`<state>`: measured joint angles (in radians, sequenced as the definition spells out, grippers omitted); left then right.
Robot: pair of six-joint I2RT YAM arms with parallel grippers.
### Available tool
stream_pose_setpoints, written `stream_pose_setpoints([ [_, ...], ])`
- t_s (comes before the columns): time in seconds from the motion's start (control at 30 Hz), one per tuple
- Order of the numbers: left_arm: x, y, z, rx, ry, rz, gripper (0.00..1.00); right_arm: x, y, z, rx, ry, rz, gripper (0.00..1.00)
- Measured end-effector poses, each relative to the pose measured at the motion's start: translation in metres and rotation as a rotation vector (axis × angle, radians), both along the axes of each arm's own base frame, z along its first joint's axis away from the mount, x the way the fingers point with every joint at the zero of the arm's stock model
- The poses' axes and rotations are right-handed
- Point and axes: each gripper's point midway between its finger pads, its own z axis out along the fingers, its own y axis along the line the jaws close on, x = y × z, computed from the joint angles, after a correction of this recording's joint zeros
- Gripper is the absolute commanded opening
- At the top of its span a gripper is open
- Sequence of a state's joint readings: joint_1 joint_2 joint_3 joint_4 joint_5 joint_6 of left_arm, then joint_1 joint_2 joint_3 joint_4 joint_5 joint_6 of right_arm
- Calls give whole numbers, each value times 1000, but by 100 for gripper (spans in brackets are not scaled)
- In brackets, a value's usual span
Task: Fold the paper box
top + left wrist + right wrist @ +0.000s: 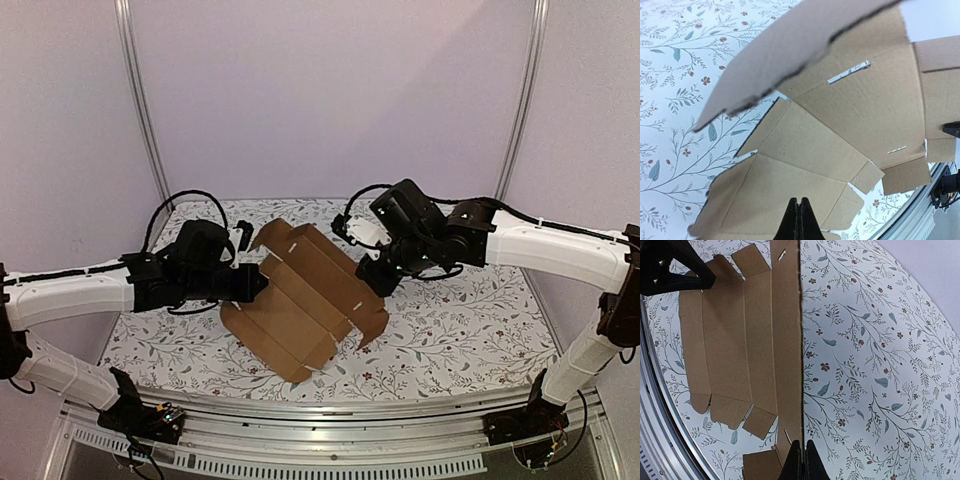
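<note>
The left gripper (258,283), matte black plastic on a white-shelled arm, is raised at the left edge of the sheet. Its two narrow fingers are pressed together with no gap, their tips over a brown panel in the left wrist view (799,220). Whether a cardboard edge is nipped between them cannot be told.

The paper box (300,305) is a plain brown corrugated cardboard sheet, die-cut and unfolded. It is held up skewed over the middle of the table, between the two arms. It has long creased panels, short notched tabs at both ends and thin white-edged slots (849,72). Its cut edges are rough and dark. One side flap sticks up on the left.

The right gripper (372,282) is clamped on the sheet's right long flap. That flap stands upright, edge-on, and runs straight between the closed fingers (801,460).

The tablecloth (450,330) is white with printed grey-green sprigs and small red flowers. It lies bare to the right of the flap and in front of the sheet, up to the ribbed aluminium rail (330,415).
</note>
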<state>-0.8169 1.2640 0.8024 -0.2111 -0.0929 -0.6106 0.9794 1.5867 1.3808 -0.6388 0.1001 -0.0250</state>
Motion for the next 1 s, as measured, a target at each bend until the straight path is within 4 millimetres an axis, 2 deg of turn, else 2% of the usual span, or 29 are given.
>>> stream_pose_setpoints([
  [0.3,-22,20,46,-64,-60,-17,1,9,-10,-4,-104,-58,4,0],
  [0.57,-28,44,62,-39,-120,15,0,11,-20,-8,-249,-116,107,0],
  [0.67,-24,52,51,-9,-124,47,0,11,-23,-15,-317,-142,153,0],
  [0.7,-23,59,34,29,-108,68,0,11,-25,-18,-364,-163,191,0],
  [0.83,-13,67,5,67,-76,103,0,11,-25,-20,-433,-213,255,0],
  [1.0,0,63,-21,36,-37,97,0,13,-24,-22,-512,-282,315,0],
])
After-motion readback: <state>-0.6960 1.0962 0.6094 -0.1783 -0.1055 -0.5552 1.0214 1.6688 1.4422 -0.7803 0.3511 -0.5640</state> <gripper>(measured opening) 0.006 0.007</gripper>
